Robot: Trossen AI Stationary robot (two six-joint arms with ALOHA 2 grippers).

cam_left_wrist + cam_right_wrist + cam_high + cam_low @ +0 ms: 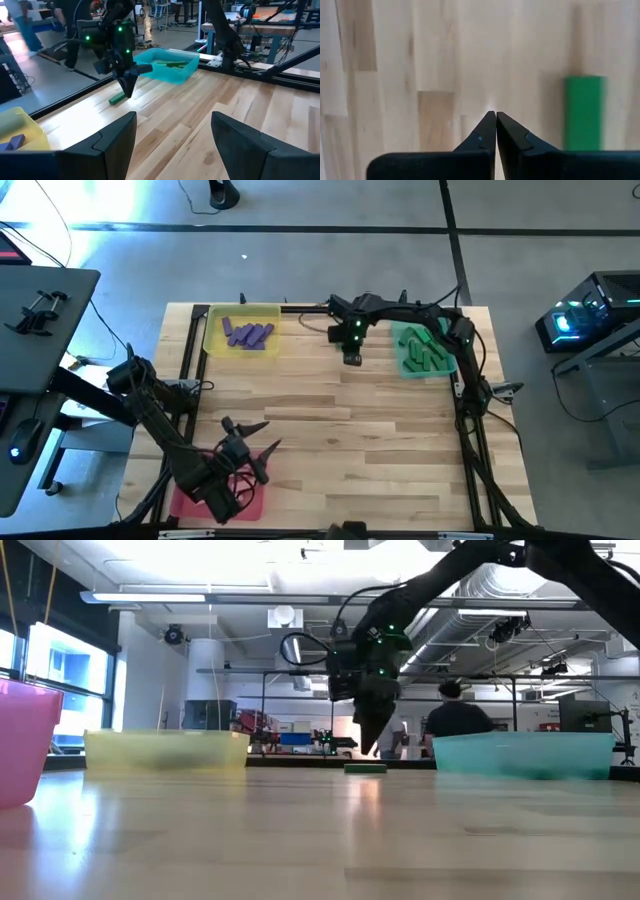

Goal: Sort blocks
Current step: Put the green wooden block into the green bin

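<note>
Right wrist view, right gripper [495, 116] jaws closed (empty), green block [583, 112] beside them.

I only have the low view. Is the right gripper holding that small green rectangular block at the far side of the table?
Observer: No. The right gripper is shut on nothing. The green rectangular block lies flat on the wood beside its fingers.
Operator: Anything in the teal tray?
Observer: Yes, several green blocks lie in the teal plastic tray.
Operator: Where's the left arm?
Observer: The left gripper is open, near the pink tray at the table's near left corner.
</note>
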